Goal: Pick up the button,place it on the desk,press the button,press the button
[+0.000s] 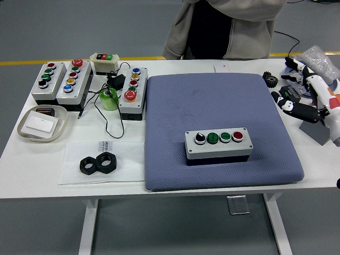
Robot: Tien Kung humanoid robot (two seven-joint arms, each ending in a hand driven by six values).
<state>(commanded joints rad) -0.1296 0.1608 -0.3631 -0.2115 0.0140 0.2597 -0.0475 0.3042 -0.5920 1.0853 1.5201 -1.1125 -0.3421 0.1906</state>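
Note:
A grey button box (218,145) with a black knob, two green buttons and one red button lies on the blue mat (218,106), near its front. My right hand (295,90) is at the table's right edge, well away from the box, fingers spread and holding nothing. The left arm is out of view.
Three more button boxes (70,81) and a small one (105,62) stand at the back left, with a green tape roll (109,99), a tray (41,124) and two black nuts (98,164). A person (226,26) stands at the far side. Bags and small parts (313,66) lie at the right.

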